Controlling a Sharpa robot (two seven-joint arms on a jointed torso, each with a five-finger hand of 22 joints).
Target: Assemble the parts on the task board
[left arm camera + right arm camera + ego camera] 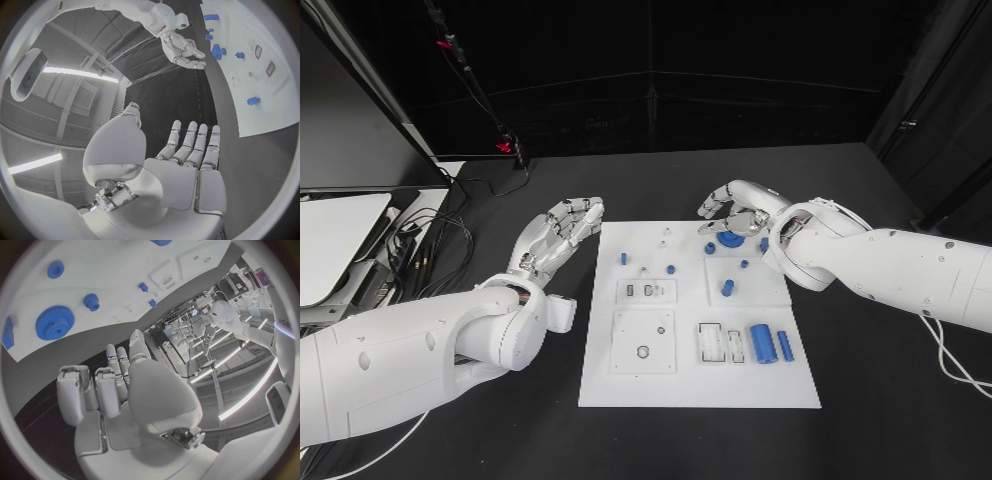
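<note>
White against the black worktop (877, 420), the task board (697, 395) lies flat in the middle, its long sides running away from the robot. Blue parts are scattered over it. A large blue cylinder (763, 343) lies near the board's right edge on the near half, with a thinner blue rod (785, 346) just beside it on the outer side. Further up, a short blue peg (727, 288) sits in the square panel on the right half. Small blue pieces dot the far half: one (625, 258) near the left edge, another (672, 269) towards the middle, and a blue gear (731, 238) near the far right corner, close under the right robot hand.

The left robot hand (563, 232) hovers over the bare worktop just beside the board's far left corner, fingers stretched out straight and apart, holding nothing. The left wrist view shows the same flat, released palm (187, 165) with the board's edge off to one side.

The right robot hand (740, 210) hangs at the board's far right corner, fingers loosely bent. In the right wrist view its fingers (94, 390) are curled with nothing between them, and the blue gear (55, 323) lies on the board beyond them, untouched, with a smaller gear (91, 301) near it.
</note>
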